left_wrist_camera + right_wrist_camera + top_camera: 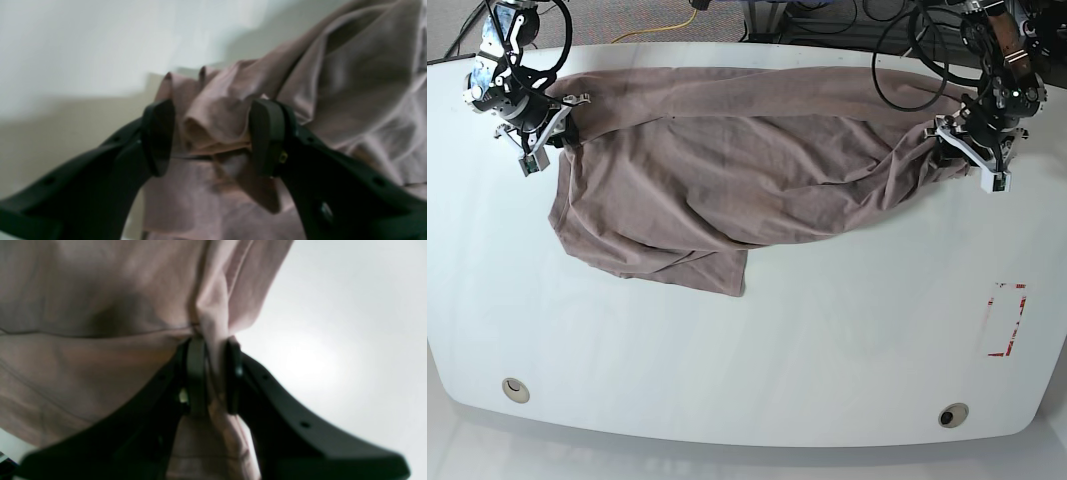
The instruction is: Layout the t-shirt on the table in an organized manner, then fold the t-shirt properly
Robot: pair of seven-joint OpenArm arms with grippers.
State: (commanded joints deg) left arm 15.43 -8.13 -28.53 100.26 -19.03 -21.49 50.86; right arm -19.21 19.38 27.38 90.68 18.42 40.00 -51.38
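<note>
Between both hands, t-shirt (717,170) stretched over surface (827,360). Right hand (213,376) pinches one bunched edge tight; left hand (210,140) wide around other, to pull cloth flat.

Shirt (727,170) spreads across the far half of the table (827,340), stretched between both grippers at the far corners. Near half lies bare and open to a pass, save red tape marks (1007,320) near the right edge and two grommet holes (515,389) along the near edge.
</note>
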